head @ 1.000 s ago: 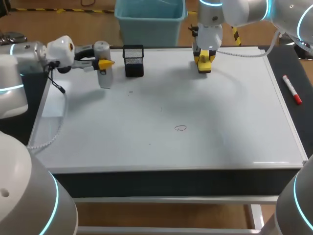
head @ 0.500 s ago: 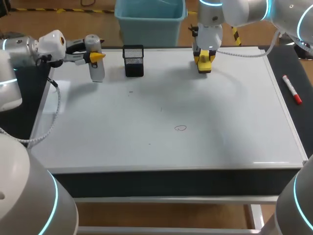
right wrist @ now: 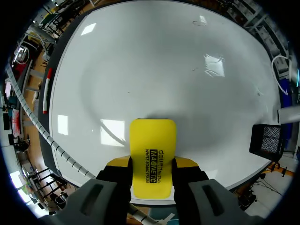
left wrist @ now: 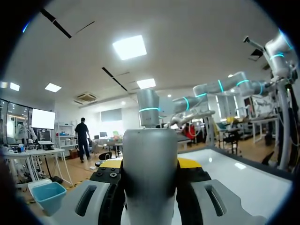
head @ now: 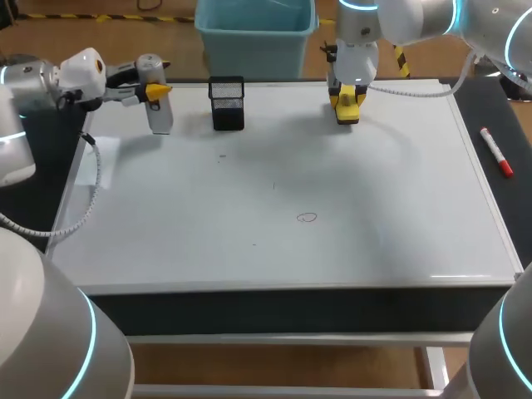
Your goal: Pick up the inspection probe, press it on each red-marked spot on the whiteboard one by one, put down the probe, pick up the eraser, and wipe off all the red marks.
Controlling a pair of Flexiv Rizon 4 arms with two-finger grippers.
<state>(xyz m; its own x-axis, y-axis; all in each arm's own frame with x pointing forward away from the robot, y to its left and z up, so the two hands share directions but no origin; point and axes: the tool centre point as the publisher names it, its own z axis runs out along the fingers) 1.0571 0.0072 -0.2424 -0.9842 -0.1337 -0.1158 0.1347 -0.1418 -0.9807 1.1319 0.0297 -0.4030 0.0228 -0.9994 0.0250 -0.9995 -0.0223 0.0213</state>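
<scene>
Inspection probe (head: 160, 116), a smooth grey cylinder, hung upright over the whiteboard's (head: 332, 183) far left corner, gripped on its upper half by our left jaws. We judged it rigid and light. Our right jaws gripped the eraser (head: 347, 108).

Bright overhead light glints off the whiteboard (right wrist: 112, 132).

- Left gripper (head: 155, 86), clamped on the probe (head: 160, 118), has drawn back leftward, away from the black mesh holder (head: 227, 104)
- Probe now near the whiteboard's (head: 274, 249) far left corner
</scene>
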